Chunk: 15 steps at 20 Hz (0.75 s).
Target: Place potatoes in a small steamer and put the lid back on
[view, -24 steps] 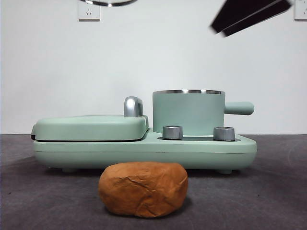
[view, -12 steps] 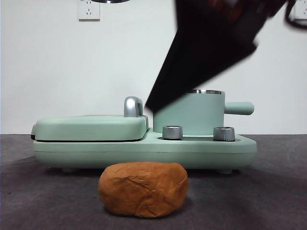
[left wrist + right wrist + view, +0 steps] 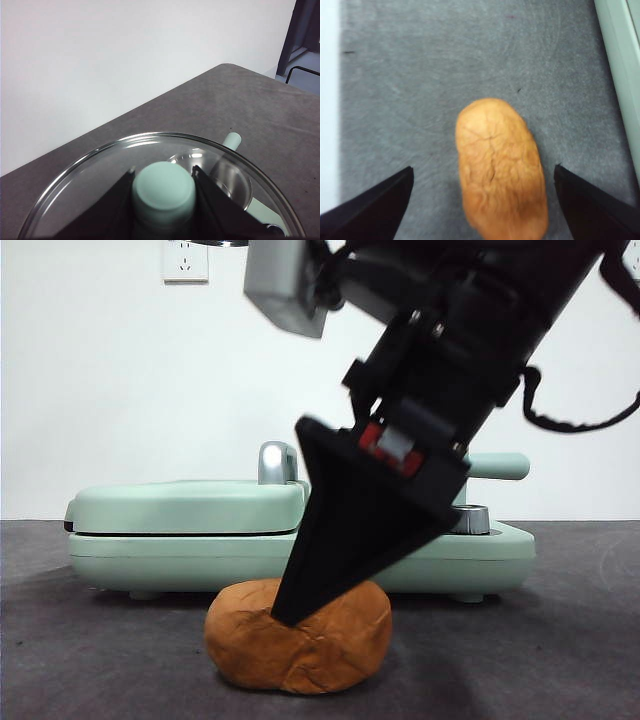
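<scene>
Right claw (image 3: 482,200) jaws spread wide, straddling the potato (image 3: 298,638), which lies on the bench (image 3: 80,660) at 6 o'clock of the steamer (image 3: 490,466). Left claw (image 3: 163,172) clamps the lid (image 3: 90,185) knob, aloft.

Your orange-brown, wrinkled potato (image 3: 300,645) lay on the grey table just before the lidless mint steamer (image 3: 227,172). The clear, steel-rimmed lid (image 3: 100,170) hung above it, knob up.

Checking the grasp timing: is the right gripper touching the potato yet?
Apart. The right wrist view shows the right gripper open, its fingers wide on either side of the potato, with grey table visible in both gaps.
</scene>
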Tool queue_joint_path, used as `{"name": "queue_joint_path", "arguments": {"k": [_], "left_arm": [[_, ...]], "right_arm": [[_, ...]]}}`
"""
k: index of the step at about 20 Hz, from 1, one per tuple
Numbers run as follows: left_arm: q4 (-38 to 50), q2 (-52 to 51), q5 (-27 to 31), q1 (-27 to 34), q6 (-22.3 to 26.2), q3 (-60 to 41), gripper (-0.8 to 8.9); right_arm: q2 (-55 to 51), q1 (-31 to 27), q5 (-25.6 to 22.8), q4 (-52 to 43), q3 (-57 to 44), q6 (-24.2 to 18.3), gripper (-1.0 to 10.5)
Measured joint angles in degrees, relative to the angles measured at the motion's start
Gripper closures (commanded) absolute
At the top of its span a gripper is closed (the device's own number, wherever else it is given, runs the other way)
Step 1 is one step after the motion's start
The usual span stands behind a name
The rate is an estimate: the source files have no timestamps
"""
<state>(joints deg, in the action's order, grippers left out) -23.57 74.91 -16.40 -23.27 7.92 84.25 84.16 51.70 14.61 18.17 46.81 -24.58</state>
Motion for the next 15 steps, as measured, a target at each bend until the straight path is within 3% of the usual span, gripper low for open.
{"name": "queue_joint_path", "arguments": {"k": [3,7,15], "left_arm": [[0.07,0.0,0.0,0.0,0.02,0.0,7.99],[0.07,0.0,0.0,0.0,0.02,0.0,7.99],[0.24,0.0,0.0,0.0,0.02,0.0,7.99]], "right_arm": [[3.04,0.0,-2.91,-0.15,0.0,0.0,5.1],[4.72,0.02,-4.26,-0.04,0.0,0.02,7.4],[-2.93,-0.37,-4.79,6.54,0.0,2.89,7.6]]}}
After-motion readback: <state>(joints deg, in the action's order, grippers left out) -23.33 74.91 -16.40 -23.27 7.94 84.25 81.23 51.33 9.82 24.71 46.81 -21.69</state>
